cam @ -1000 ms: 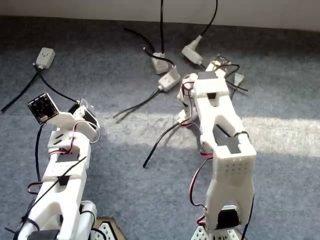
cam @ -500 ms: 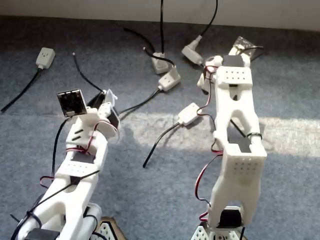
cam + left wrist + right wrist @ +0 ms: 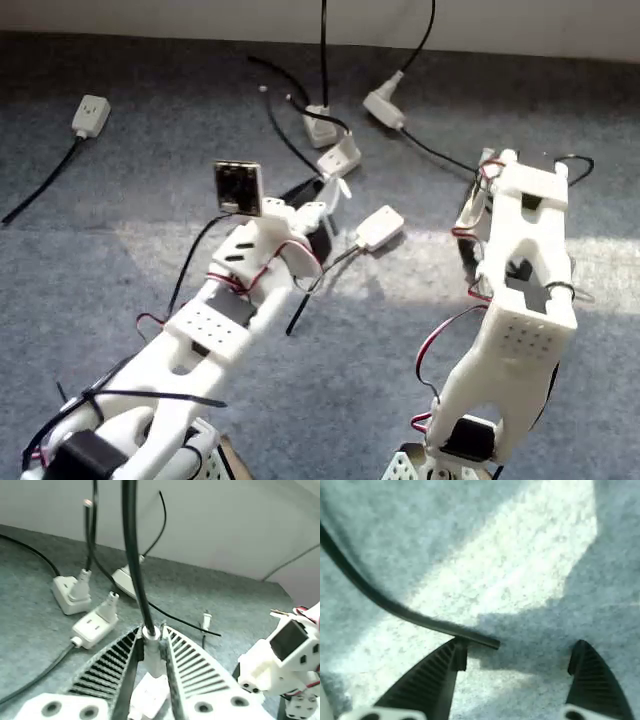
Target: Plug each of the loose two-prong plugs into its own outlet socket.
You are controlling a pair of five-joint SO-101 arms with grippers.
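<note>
On the grey carpet point(image 3: 140, 200), the left gripper point(image 3: 152, 631) is pinching a white two-prong plug point(image 3: 152, 660) just beside the middle outlet socket point(image 3: 340, 156). Well apart from that socket, the right gripper point(image 3: 517, 655) is hanging with fingers spread, near a black cable end point(image 3: 482, 640). Just behind the middle socket, another socket point(image 3: 320, 128) is holding a plug.

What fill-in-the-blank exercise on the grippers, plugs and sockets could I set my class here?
1. The left gripper is shut on a white plug whose cable is ____.
2. The right gripper is ____ and holds nothing.
3. The lone socket on the left arm's side has ____ plugged into it.
Missing words: black; open; nothing.
</note>
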